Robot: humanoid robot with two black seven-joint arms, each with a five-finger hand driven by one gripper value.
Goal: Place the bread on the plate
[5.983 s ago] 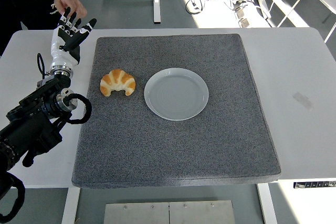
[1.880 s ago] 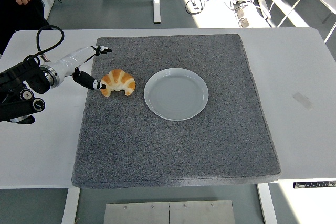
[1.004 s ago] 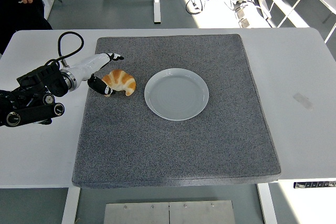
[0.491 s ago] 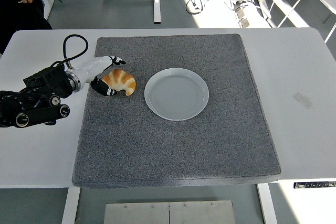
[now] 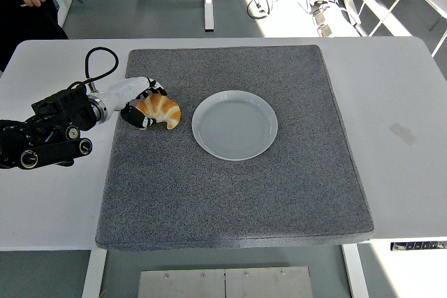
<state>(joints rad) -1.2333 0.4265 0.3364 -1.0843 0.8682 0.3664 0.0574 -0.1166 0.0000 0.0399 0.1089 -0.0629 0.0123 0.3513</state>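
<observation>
Head view: one golden, ridged crescent of bread (image 5: 160,110) on the grey felt mat (image 5: 237,193); one smooth round plate (image 5: 235,125) beside it. My left hand (image 5: 139,100) curls around the bread's left end.

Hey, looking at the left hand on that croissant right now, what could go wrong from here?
1. The left hand touches only the left end of the croissant, with fingers above and the thumb below. A grip that far off centre might let it tip or slip when lifted.
2. The plate sits right of the croissant on the grey mat. A low carry could catch its rim and nudge it.
3. Squeezing hard may crush the soft pastry.
</observation>
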